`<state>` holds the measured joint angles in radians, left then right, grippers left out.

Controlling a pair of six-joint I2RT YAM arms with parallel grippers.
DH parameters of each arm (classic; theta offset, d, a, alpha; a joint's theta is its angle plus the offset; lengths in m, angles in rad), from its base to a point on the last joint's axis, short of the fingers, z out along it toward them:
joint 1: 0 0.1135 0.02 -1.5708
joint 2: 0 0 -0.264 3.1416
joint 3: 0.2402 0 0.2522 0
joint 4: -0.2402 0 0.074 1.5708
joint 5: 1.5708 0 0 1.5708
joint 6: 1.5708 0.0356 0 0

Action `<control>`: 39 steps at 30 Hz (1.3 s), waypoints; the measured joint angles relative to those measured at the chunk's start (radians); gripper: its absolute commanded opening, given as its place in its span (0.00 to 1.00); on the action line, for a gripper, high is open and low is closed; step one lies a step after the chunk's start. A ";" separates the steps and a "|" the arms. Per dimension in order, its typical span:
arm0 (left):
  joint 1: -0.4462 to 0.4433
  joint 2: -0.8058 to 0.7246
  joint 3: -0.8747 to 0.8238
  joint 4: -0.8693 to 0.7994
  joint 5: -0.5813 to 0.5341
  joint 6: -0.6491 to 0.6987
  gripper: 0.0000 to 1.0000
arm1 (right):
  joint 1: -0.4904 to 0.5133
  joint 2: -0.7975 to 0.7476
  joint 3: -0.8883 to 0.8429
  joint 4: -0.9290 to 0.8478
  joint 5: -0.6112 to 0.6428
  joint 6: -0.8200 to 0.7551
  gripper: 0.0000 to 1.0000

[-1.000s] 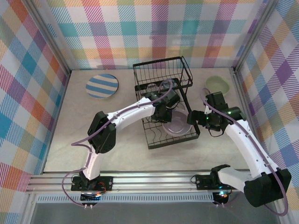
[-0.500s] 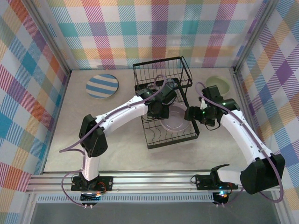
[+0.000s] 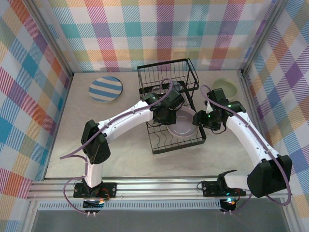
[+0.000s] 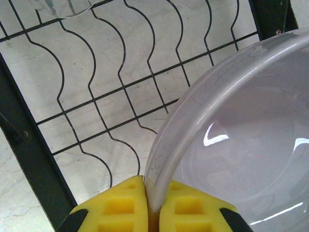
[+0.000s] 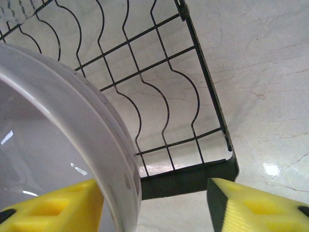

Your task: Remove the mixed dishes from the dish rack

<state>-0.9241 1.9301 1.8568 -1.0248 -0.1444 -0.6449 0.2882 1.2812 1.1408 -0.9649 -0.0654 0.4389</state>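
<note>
while my right fingers (image 5: 58, 205) narrowed astride the lavender bowl (image 5: 48, 121), not yet gripping, left fingers (image 4: 120, 203) stayed clenched on its rim; lift-out judged near.

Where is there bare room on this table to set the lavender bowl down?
Widest bare patch: the table's left side, between the striped plate, the dish rack and the left arm. A narrower strip lies in front of the rack, between the arm bases. Crowded: the right side, where the right arm reaches between rack and green bowl.
</note>
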 measured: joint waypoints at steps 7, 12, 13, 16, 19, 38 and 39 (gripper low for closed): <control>-0.011 0.000 0.000 0.006 -0.003 -0.020 0.00 | 0.007 0.003 0.000 0.004 0.000 0.016 0.41; -0.011 0.000 0.000 0.008 -0.007 -0.021 0.00 | 0.008 0.014 0.000 0.005 -0.012 0.028 0.26; -0.011 0.000 0.000 0.007 -0.007 -0.021 0.00 | 0.011 0.016 0.000 0.005 -0.015 0.031 0.25; -0.011 0.000 0.000 0.008 -0.007 -0.021 0.00 | 0.013 0.016 0.000 0.005 -0.022 0.036 0.22; -0.011 0.000 0.000 0.011 -0.006 -0.021 0.00 | 0.013 0.016 0.000 0.006 -0.026 0.042 0.19; -0.026 -0.031 -0.026 0.047 -0.003 -0.010 0.19 | 0.016 -0.072 -0.034 -0.025 -0.015 0.045 0.00; -0.026 -0.035 -0.027 0.055 -0.001 -0.006 0.25 | 0.016 -0.077 -0.034 -0.029 -0.013 0.045 0.00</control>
<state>-0.9504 1.8946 1.8294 -0.9695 -0.1455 -0.6514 0.3042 1.2045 1.1069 -0.9939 -0.0784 0.4839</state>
